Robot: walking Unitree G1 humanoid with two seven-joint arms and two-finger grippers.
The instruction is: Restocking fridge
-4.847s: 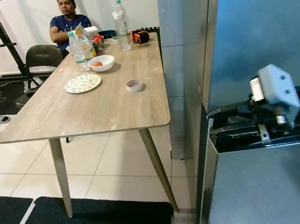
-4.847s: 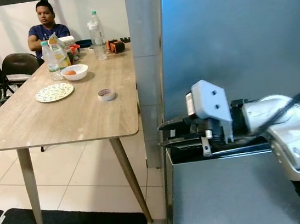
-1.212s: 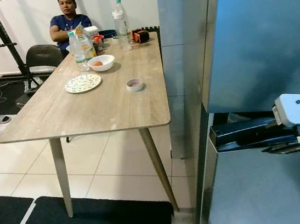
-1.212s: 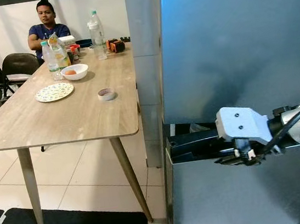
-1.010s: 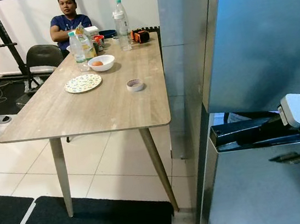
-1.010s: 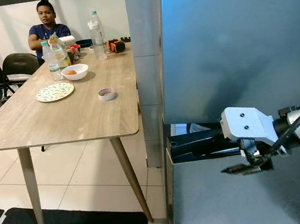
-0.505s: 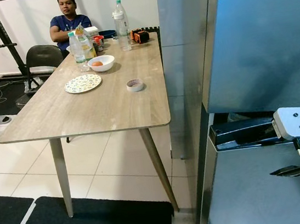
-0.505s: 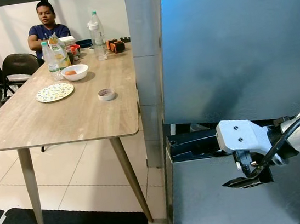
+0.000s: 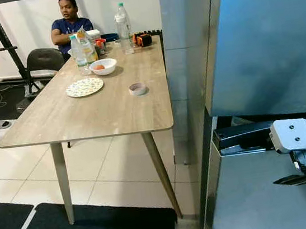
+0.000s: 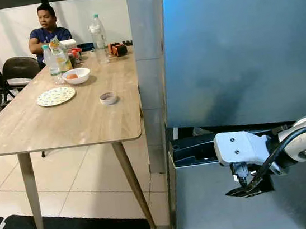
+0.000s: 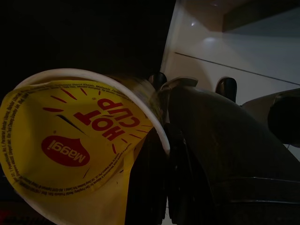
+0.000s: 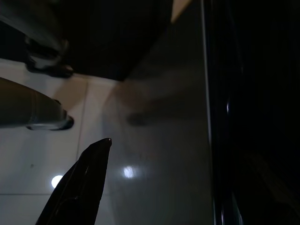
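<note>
Right claw (image 10: 247, 188): has dropped below the fridge handle recess (image 10: 194, 149), fingers wide apart, empty; recess lying up-left, long axis horizontal. Left claw (image 11: 161, 154): clamping Maggi Hot Cup (image 11: 70, 145), low beside fridge.

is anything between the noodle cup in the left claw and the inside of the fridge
Yes. The fridge doors look nearly shut, with only a dark gap at the handle recess between upper and lower doors. The right claw hangs before the lower door. The left claw holds the Maggi cup.
</note>
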